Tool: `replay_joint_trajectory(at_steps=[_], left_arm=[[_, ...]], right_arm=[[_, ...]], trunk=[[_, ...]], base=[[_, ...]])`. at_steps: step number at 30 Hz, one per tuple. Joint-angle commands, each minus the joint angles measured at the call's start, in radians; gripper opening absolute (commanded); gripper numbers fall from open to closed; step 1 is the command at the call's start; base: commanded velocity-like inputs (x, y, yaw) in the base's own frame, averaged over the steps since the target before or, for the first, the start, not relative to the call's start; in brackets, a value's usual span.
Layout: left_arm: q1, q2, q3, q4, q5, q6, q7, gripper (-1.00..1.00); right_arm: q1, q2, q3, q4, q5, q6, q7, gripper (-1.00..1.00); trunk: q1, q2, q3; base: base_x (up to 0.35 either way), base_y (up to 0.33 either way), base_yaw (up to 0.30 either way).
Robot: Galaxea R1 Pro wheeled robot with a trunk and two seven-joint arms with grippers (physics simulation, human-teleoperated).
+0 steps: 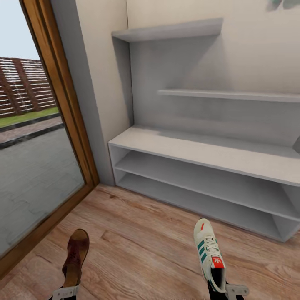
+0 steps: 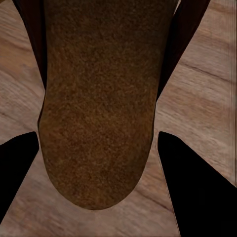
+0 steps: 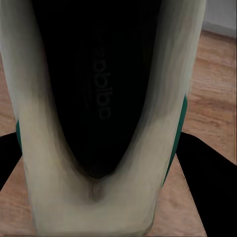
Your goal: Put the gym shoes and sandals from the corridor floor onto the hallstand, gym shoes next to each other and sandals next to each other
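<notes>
A brown sandal [image 1: 76,257] hangs over the wood floor at the lower left, heel end held by my left gripper [image 1: 66,293], which is shut on it. Up close, the sandal's brown sole [image 2: 98,108] sits between the dark fingers [image 2: 197,192]. At the lower right a white gym shoe [image 1: 209,253] with green stripes points toward the rack, my right gripper [image 1: 227,289] shut on its heel. Its dark inside and white rim [image 3: 98,108] show between the right fingers [image 3: 205,182]. The light-grey hallstand [image 1: 200,152] stands ahead against the wall, its top and two tiers bare.
Two grey wall shelves [image 1: 171,31] hang above the rack. A tall glass door with a wooden frame [image 1: 62,96] runs along the left side. Light wood plank floor [image 1: 141,241] lies between me and the rack.
</notes>
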Motion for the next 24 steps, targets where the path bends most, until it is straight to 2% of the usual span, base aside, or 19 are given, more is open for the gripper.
replay_joint_trajectory(at_steps=[1, 10, 21, 24], left_arm=[[-0.001, -0.001, 0.008, 0.000, -0.004, -0.004, -0.008, -1.00], [-0.001, -0.001, 0.008, 0.000, -0.005, -0.004, -0.008, -1.00], [-0.001, -0.001, 0.008, 0.000, -0.006, -0.004, -0.008, -1.00], [-0.001, -0.001, 0.008, 0.000, -0.006, -0.004, -0.008, -1.00]], right_arm=[[-0.001, 0.000, -0.005, 0.001, 0.000, -0.003, 0.005, -1.00], [-0.001, 0.000, -0.005, 0.001, 0.000, -0.004, 0.005, -1.00], [-0.001, 0.000, -0.004, 0.000, 0.001, -0.003, 0.005, -1.00], [-0.001, 0.000, -0.004, 0.000, 0.000, -0.003, 0.005, -1.00]], trunk=[[0.004, -0.008, -0.004], [0.038, -0.071, -0.032], [0.043, -0.073, -0.075], [0.043, -0.073, -0.075]], base=[[0.000, 0.000, -0.264], [0.000, 0.000, -0.264], [0.000, 0.000, -0.265], [0.000, 0.000, -0.265]])
